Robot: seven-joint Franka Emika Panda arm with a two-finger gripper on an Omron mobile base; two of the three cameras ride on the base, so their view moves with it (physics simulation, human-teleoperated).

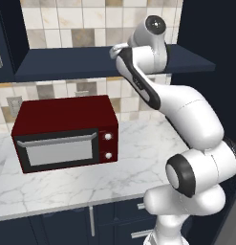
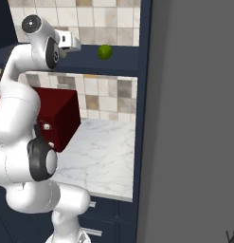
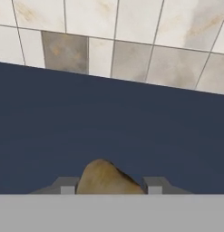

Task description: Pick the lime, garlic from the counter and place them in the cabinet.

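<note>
The tool [image 3: 107, 186] is clamped on the garlic [image 3: 106, 177] over the cabinet [image 3: 109, 127] shelf (tiled wall behind); the lime [image 2: 104, 51] sits on that shelf.

open cabinet [image 3: 109, 122] shelf ahead, lime [image 2: 104, 51] at right end

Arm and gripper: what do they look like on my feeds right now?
The arm is glossy white with rounded links, dark grey joint rings and a dark strip along the forearm. The gripper has two small squarish grey fingertips. No cables are visible.
</note>
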